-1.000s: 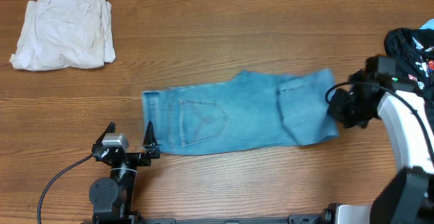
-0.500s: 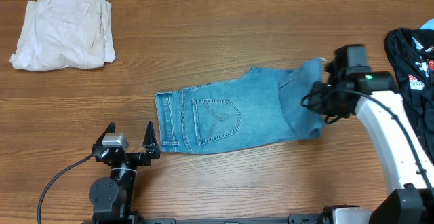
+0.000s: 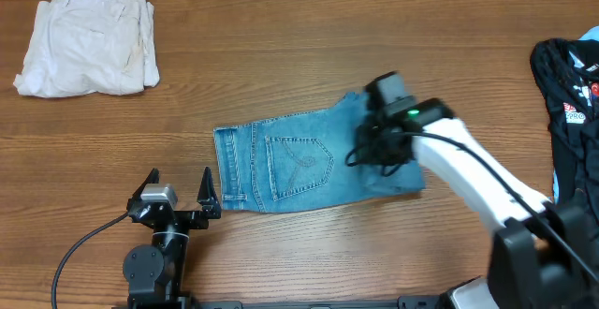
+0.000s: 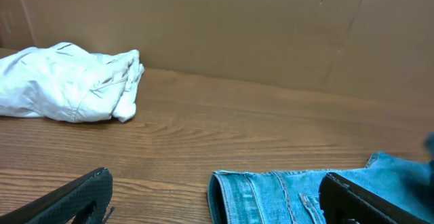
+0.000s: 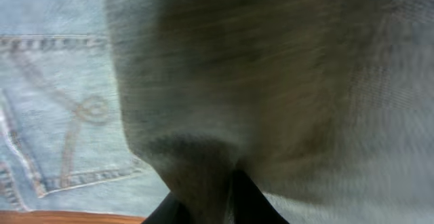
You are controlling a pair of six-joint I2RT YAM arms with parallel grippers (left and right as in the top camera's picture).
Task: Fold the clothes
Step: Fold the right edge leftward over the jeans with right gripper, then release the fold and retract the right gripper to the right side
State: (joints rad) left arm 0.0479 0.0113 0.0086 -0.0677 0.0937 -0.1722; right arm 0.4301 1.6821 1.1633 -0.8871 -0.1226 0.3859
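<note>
Since one second ago the white right arm has swept to the left across the brown wooden desk. It has drawn the leg end of the light blue denim jeans over themselves, so they are now much shorter.

The jeans lie at the middle of the desk, waistband to the left, with the doubled layer on their right half. I judge that a crosswise fold is being laid down.

The cream-white folded garment lies well apart at the far left, and the black garment with red-and-white print at the right edge. Both are out of the way of the fold.

The right pincer is over denim that nearly fills its camera's view. Whether it pinches the cloth or is letting go, I cannot tell. The left pincer rests wide open and empty near the waistband, probably waiting for its turn.
</note>
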